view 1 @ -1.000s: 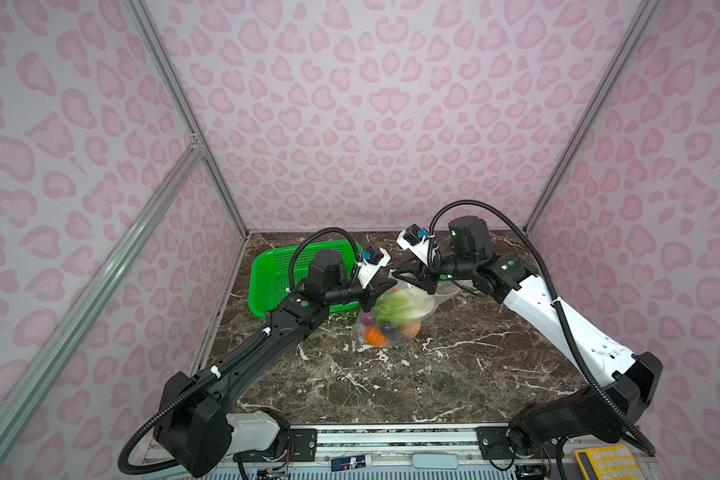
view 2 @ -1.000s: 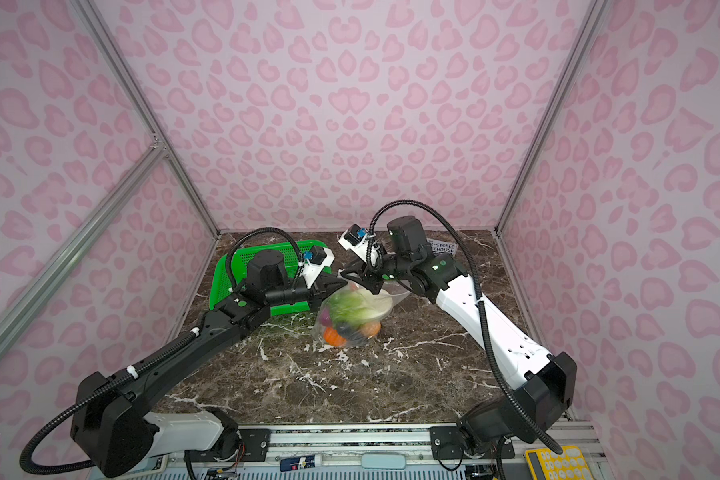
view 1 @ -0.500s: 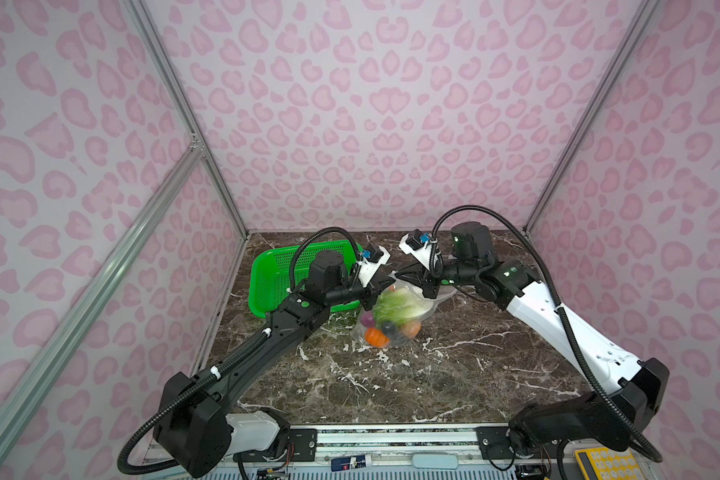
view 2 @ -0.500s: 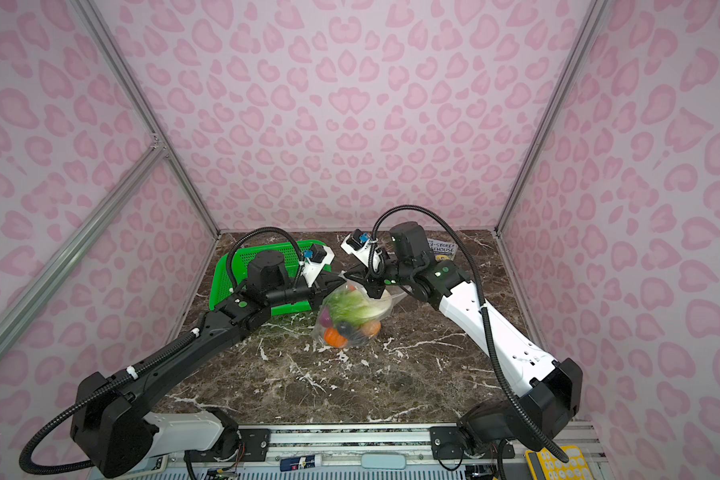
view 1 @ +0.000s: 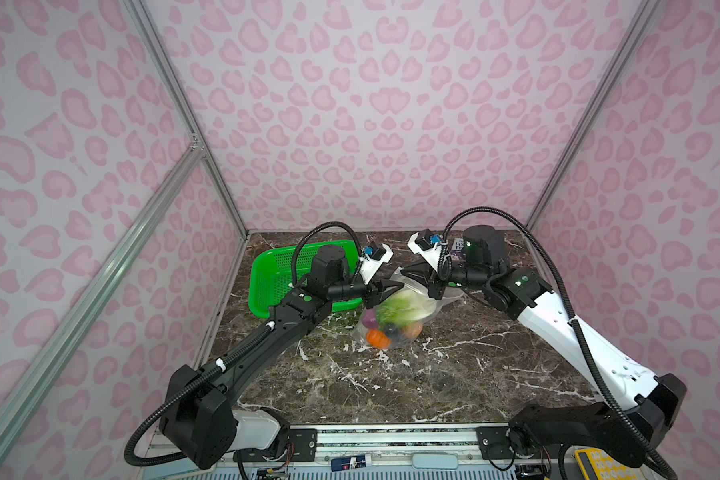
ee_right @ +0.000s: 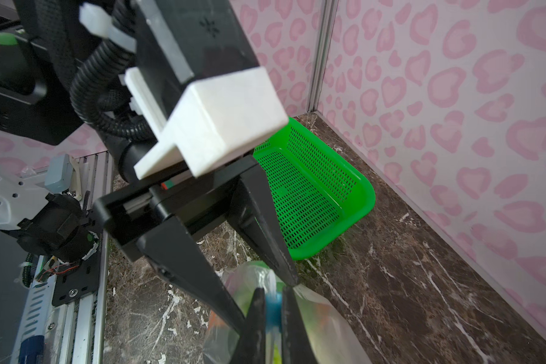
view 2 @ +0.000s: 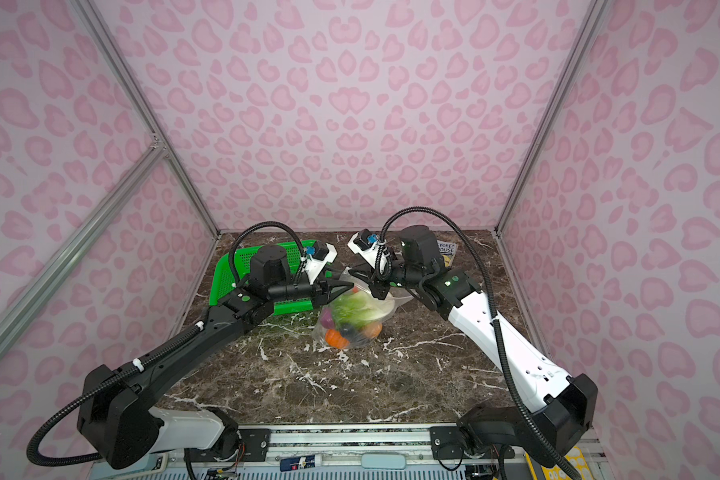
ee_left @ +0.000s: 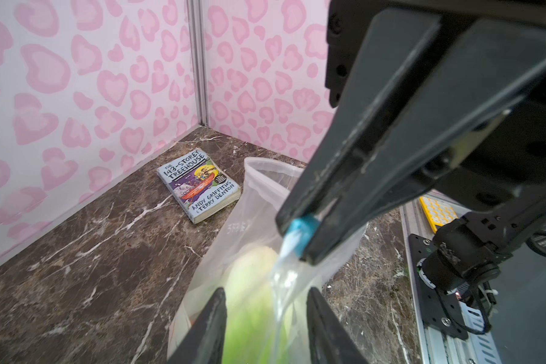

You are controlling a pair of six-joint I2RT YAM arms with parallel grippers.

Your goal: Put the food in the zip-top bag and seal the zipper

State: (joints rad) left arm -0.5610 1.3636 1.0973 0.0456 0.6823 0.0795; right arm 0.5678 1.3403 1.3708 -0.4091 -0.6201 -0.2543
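Observation:
The clear zip-top bag (view 1: 395, 320) hangs above the marble top with the food inside: a white-green cabbage (view 1: 404, 307), an orange pumpkin (view 1: 378, 338) and a purple onion (view 1: 370, 320). My right gripper (ee_right: 274, 315) is shut on the zipper's blue slider tab (ee_right: 273, 307), also seen in the left wrist view (ee_left: 303, 231), at the bag's raised mouth. My left gripper (ee_left: 267, 318) stands open at the same mouth edge. Loose bag film (ee_left: 284, 283) runs between its fingers without being clamped. In both top views the two grippers meet above the bag (view 2: 350, 316).
A green mesh basket (view 1: 292, 274) stands at the back left, just behind the left arm. A paperback book (ee_left: 199, 184) lies near the back right corner. Pink patterned walls close three sides. A yellow pad (view 1: 599, 465) sits at the front right below the rail.
My left gripper has opened and let go of the bag's mouth edge. The right gripper closed fully on the blue slider, and its arm shifted slightly to the right.

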